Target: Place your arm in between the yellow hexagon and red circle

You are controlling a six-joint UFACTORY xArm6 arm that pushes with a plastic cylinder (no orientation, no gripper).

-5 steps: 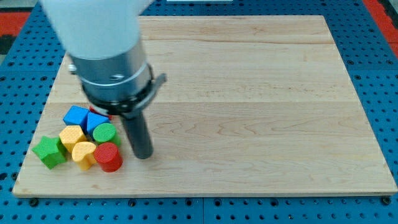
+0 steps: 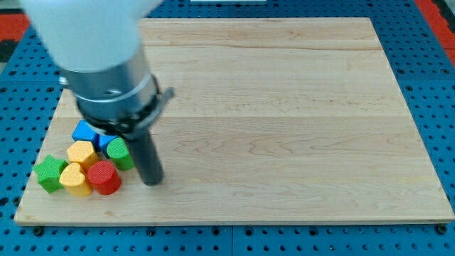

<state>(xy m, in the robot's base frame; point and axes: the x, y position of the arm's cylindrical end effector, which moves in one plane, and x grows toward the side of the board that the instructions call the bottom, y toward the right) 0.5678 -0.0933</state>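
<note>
My tip (image 2: pixel 151 180) rests right of the red plastic circle (image 2: pixel 104 177); the yellow plastic hexagon (image 2: pixel 82 153) sits upper-left, touching it. No pincer fitted. Approach their seam slowly, wedging gently.

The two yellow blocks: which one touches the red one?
The lower yellow block, heart-like, sits against the red circle. The yellow hexagon lies above them. My tip stands right of the red.

Cluster at tabletop (image 2: pixel 284 128) 8 o'clock corner. Red circle (image 2: pixel 104 177) at cluster's 5 o'clock edge; yellow hexagon (image 2: pixel 82 153) at its 11 o'clock, touching. Yellow heart (image 2: pixel 75 179) at circle's 9 o'clock; green block (image 2: pixel 50 173) beyond. Green cylinder (image 2: pixel 121 153) at circle's 1 o'clock. Blue blocks (image 2: pixel 87 132) at 12 o'clock. My tip (image 2: pixel 151 180) at circle's 3 o'clock, near.
</note>
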